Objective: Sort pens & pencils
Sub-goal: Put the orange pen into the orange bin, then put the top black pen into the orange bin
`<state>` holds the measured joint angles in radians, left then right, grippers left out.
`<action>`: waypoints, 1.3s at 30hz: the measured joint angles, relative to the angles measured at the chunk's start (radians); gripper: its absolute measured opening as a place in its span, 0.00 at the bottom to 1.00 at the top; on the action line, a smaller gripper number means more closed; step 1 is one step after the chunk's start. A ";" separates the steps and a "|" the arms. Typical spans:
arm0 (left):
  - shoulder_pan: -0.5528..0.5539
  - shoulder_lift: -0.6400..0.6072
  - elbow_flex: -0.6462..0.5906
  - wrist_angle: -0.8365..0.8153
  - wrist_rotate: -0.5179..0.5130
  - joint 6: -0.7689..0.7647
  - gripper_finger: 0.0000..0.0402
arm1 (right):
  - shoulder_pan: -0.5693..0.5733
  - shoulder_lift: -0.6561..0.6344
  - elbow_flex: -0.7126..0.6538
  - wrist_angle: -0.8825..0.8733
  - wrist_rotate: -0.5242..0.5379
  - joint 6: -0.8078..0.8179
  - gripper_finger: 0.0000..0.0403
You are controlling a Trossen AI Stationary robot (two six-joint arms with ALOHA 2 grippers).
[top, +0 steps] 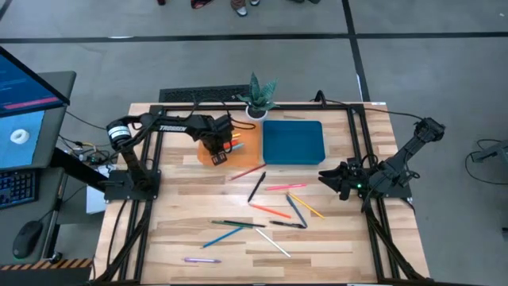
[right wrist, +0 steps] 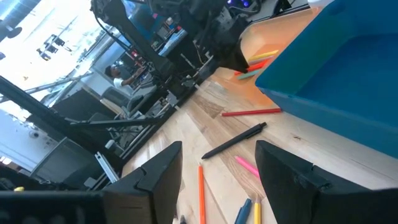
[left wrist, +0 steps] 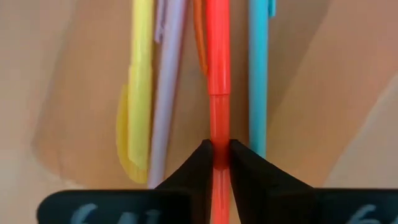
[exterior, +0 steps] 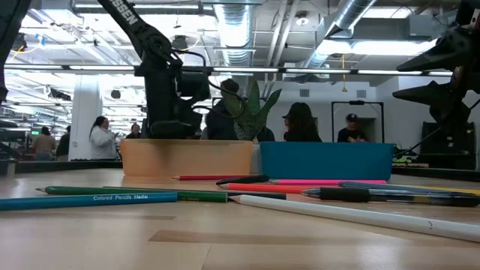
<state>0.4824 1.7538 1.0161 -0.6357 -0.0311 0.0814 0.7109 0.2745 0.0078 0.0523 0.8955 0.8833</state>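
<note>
My left gripper [top: 218,151] hangs over the orange tray [top: 250,147], shut on a red pen [left wrist: 217,74]. Beside that pen the left wrist view shows a yellow pen [left wrist: 138,81], a lilac pen [left wrist: 166,81] and a light blue pen [left wrist: 257,74] lying in the tray. Several more pens and pencils lie flat on the bare wood, among them a red pencil [top: 248,170], a black pen [top: 256,187], a pink one [top: 282,187] and an orange one [top: 271,210]. My right gripper [top: 325,176] waits open near the table's right edge, beside the blue tray [top: 292,141]. My left gripper pinches the red pen between its two fingertips [left wrist: 200,163], at a narrow stretch of the barrel [left wrist: 217,134]. The fingers come from above, pointing down, and lie across the pen. The pen runs parallel to the pens in the orange tray; whether it rests on the tray floor I cannot tell.
A small potted plant [top: 258,95] stands at the far edge between the two trays. The blue tray [exterior: 326,160] sits right of the orange tray [exterior: 187,157]. Black frame rails run along both table sides. People stand in the room behind the table.
</note>
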 joint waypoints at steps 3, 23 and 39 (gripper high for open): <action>0.000 0.000 0.000 -0.005 0.017 0.012 0.13 | 0.000 0.000 0.000 0.000 0.000 0.000 0.56; -0.049 -0.006 0.493 -0.276 0.035 -0.197 0.37 | 0.000 0.000 0.000 0.000 0.000 0.000 0.56; -0.422 0.001 0.690 -0.284 -0.239 -0.724 0.37 | 0.000 0.000 0.000 0.000 0.000 -0.001 0.56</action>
<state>0.0607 1.7544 1.7065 -0.9202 -0.2701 -0.6427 0.7109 0.2745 0.0078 0.0521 0.8955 0.8818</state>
